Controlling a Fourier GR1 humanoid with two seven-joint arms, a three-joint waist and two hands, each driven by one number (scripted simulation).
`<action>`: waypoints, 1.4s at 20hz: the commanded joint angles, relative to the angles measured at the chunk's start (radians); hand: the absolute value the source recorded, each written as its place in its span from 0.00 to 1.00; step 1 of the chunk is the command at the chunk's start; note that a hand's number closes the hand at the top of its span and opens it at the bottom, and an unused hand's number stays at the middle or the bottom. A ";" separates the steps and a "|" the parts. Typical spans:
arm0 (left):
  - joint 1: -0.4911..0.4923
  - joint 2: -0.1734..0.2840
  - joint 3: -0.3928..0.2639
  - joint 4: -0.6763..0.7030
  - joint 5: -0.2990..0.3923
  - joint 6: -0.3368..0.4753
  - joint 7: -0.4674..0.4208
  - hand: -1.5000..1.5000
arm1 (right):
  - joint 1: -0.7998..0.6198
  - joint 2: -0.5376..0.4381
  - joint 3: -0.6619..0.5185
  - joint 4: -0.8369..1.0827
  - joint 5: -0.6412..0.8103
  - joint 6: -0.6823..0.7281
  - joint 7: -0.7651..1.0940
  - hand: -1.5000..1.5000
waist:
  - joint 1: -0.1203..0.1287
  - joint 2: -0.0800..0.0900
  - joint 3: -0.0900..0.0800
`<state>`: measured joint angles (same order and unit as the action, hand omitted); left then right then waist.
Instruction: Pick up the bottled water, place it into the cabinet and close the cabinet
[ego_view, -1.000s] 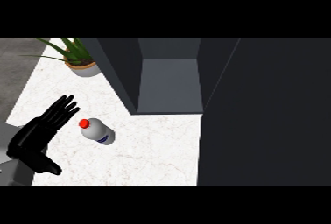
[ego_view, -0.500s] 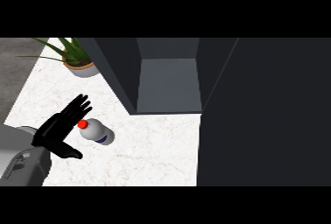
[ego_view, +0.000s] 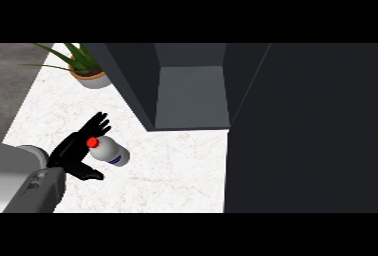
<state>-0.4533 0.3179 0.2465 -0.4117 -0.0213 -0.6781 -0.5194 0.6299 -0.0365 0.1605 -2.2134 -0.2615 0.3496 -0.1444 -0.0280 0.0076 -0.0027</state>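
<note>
The left robot hand (ego_view: 74, 150) was wide open beside the bottled water (ego_view: 109, 151) on the desk (ego_view: 177, 165), grasp pending; next it needed fingers closing before the open cabinet (ego_view: 190, 95).

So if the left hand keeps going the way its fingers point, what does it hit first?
Probably the dark grey cabinet's side wall. The left hand points up-right, beside the red-capped white water bottle; depth is unclear.

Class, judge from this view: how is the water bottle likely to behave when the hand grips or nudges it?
The bottled water looks rounded and smooth, so it may slip or roll if knocked over. It seems taller than wide, so a sideways nudge from the left hand could tip it.
</note>
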 joint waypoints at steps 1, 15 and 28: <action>-0.039 -0.005 -0.007 0.096 -0.021 -0.069 -0.117 0.00 | 0.006 0.007 0.031 0.016 0.030 0.010 -0.020 0.00 | -0.008 0.002 -0.001; -0.050 -0.094 -0.026 0.161 -0.007 -0.132 -0.131 0.00 | 0.012 0.017 0.045 0.017 0.032 -0.007 -0.007 0.00 | -0.001 0.001 -0.001; -0.087 -0.156 -0.030 0.160 0.025 -0.206 -0.067 0.00 | -0.082 0.030 0.041 0.046 0.035 -0.044 0.036 0.00 | 0.003 0.003 -0.001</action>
<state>-0.5303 0.2089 0.2268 -0.2433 0.0040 -0.7659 -0.4959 0.5897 -0.0191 0.1899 -2.1689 -0.2388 0.3325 -0.1415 -0.0289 0.0099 -0.0033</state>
